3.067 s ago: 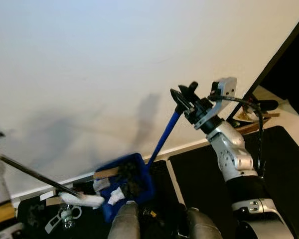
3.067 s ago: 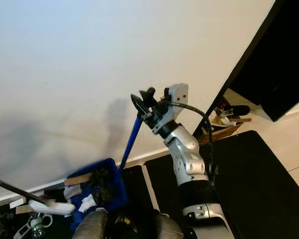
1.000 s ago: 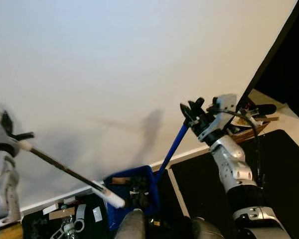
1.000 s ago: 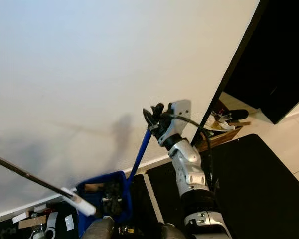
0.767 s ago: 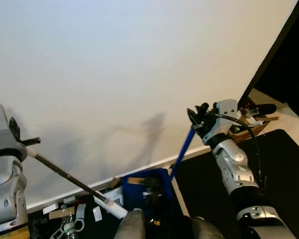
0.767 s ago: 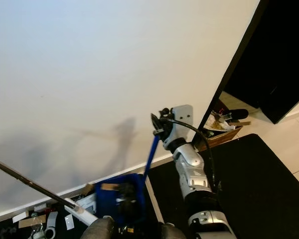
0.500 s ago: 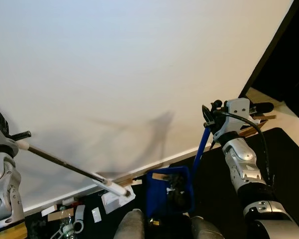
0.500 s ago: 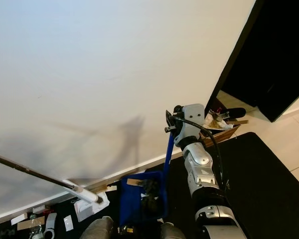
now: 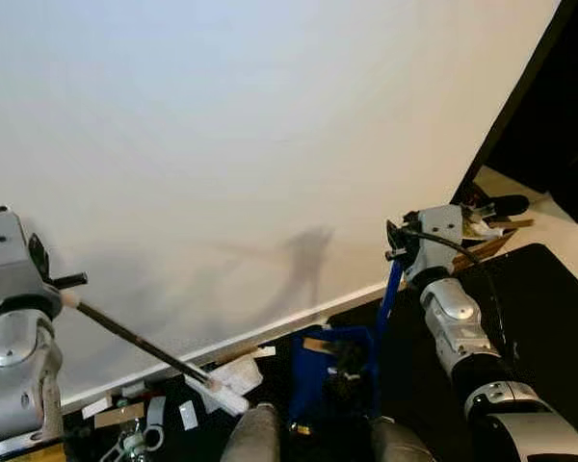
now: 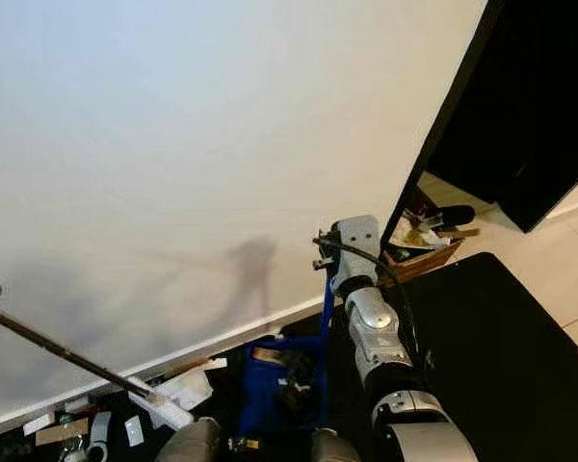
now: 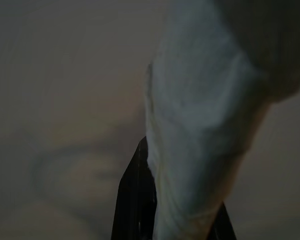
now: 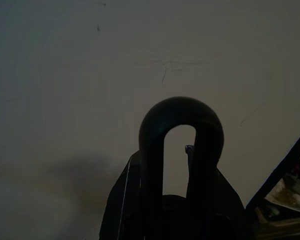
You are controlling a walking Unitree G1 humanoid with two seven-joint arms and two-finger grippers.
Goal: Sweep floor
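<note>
So the right end effector (image 9: pixel 397 252) is clamped on the top of the blue dustpan (image 9: pixel 332 371) handle, with the pan itself sitting on the dark floor mat (image 10: pixel 482 327) just off the white baseboard (image 9: pixel 270 327). The left end effector (image 9: pixel 48 279) grips the end of the broom (image 9: pixel 144 348), whose stick slants down toward the baseboard, white head resting by the paper scraps (image 9: pixel 233 373) just beside the dustpan. More litter (image 9: pixel 125 414) lies along the baseboard, farther from the pan. Dustpan's got some debris in it.
</note>
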